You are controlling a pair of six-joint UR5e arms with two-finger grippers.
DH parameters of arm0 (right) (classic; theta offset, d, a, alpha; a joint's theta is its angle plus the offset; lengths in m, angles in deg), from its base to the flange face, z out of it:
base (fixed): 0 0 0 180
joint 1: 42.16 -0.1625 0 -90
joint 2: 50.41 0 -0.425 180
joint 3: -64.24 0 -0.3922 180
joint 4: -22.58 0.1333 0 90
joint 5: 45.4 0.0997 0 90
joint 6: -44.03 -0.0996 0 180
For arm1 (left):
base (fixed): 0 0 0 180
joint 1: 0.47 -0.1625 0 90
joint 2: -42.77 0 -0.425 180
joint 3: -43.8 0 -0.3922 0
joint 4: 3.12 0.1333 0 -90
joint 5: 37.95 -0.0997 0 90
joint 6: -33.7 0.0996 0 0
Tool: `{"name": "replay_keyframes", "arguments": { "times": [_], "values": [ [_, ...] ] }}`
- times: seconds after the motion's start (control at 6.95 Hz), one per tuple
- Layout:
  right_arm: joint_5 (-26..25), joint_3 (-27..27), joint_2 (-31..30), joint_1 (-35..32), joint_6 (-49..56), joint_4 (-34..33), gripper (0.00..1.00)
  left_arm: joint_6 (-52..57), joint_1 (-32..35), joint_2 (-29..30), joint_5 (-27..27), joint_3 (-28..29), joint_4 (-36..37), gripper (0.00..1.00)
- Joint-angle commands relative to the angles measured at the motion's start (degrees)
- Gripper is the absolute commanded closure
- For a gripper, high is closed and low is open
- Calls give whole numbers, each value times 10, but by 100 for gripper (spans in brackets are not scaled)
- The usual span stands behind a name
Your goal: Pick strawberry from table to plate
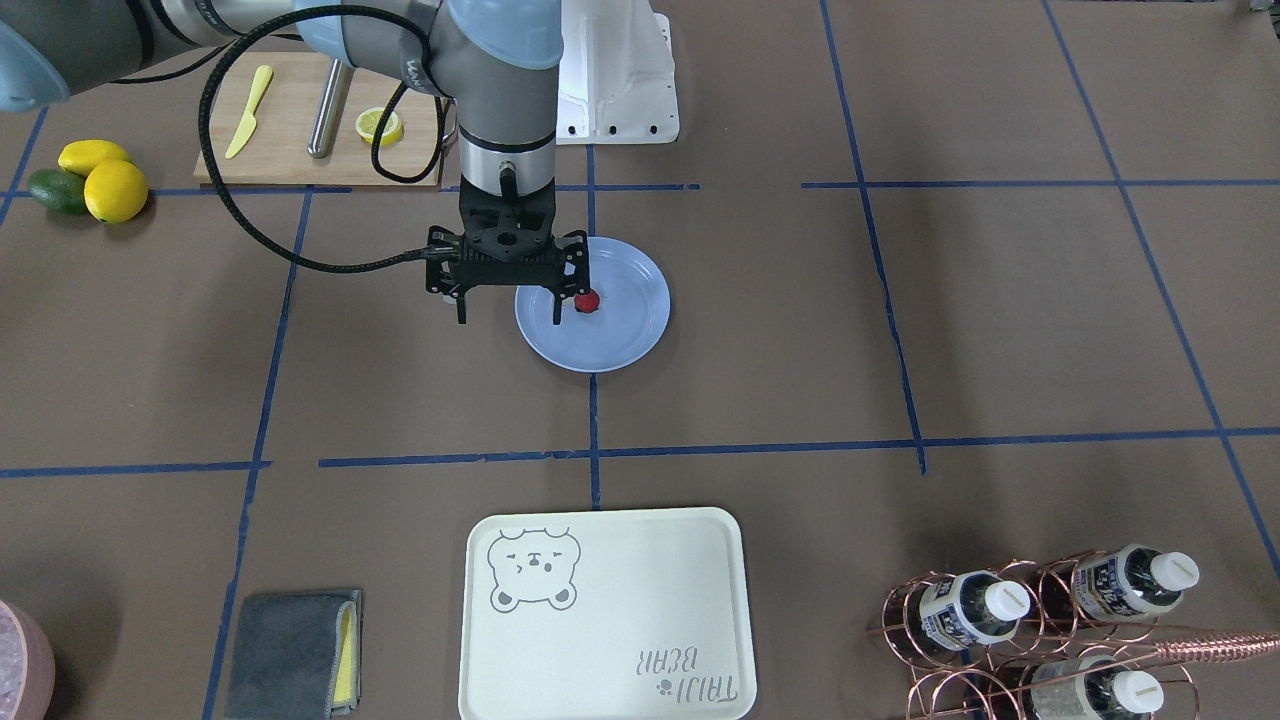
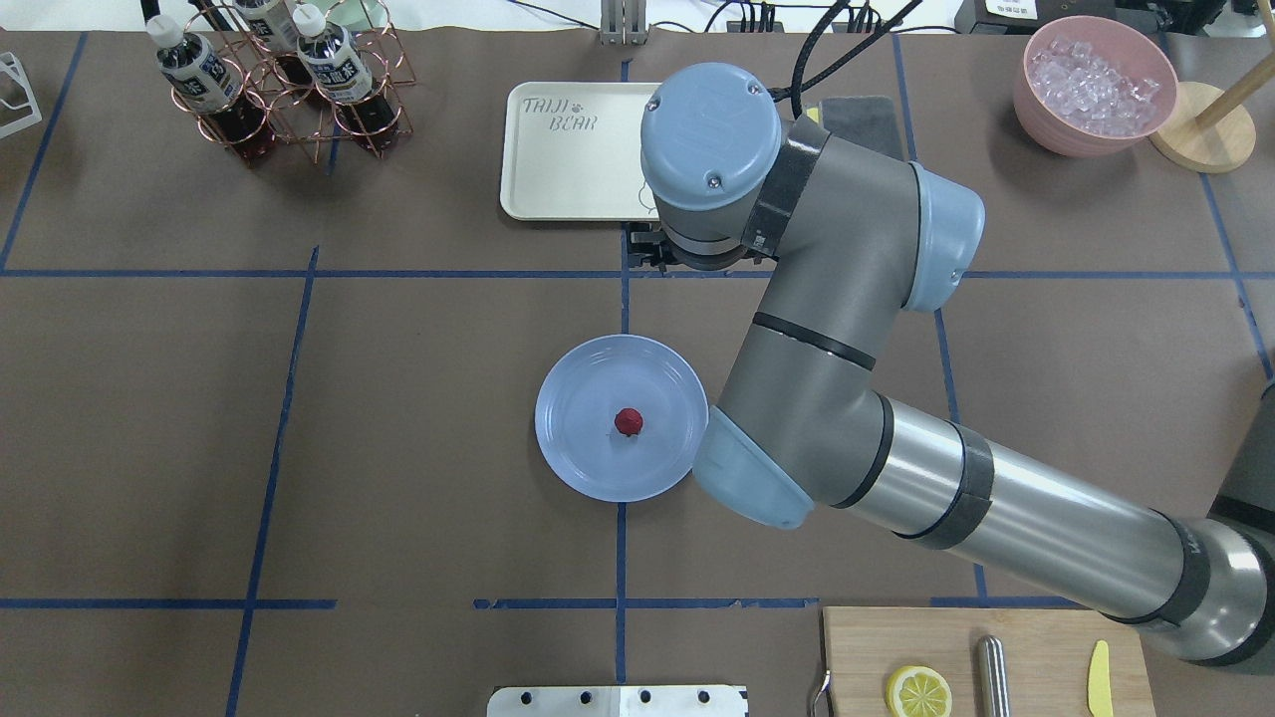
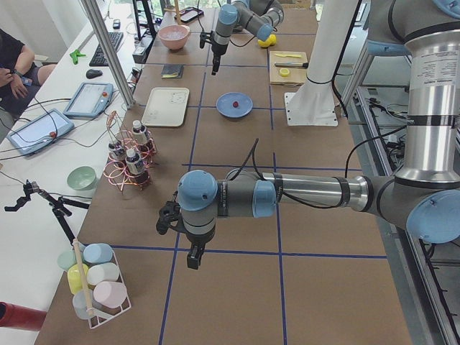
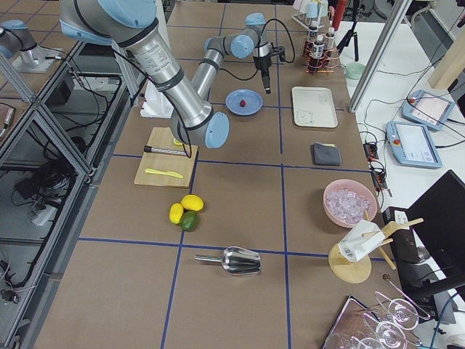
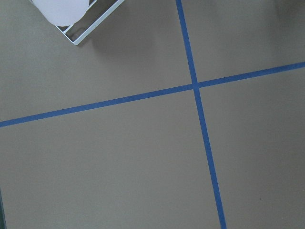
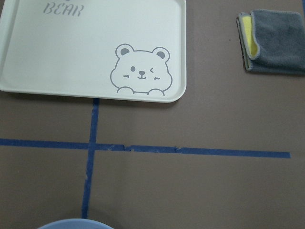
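Now | strawberry [image 2: 628, 421] lies near the middle of the blue plate [image 2: 578, 453] on the table [image 2: 398, 448] | my right gripper [image 1: 510, 316] hangs raised near the plate, fingers spread, holding nothing | my left gripper [image 3: 192, 255] is well apart; whether it is spread or closed I cannot tell.

A white side desk [image 3: 29, 259] stands under even light, with an aluminium post [image 3: 108, 50] rising at its edge.

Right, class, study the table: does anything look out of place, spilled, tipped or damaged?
Nothing stands out. The strawberry lies on the plate, the tray sits flat, and the ice is inside its bowl.
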Motion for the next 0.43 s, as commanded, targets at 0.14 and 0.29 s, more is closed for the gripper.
{"name": "replay_keyframes", "arguments": {
  "times": [0.14,0.29],
  "values": [
    [31,-1,-3,-48,61,-22,0,1,0,1,0,-2,-2,0],
    [45,-1,-7,-72,91,-27,0,1,0,1,0,-2,-2,0]
  ]
}}
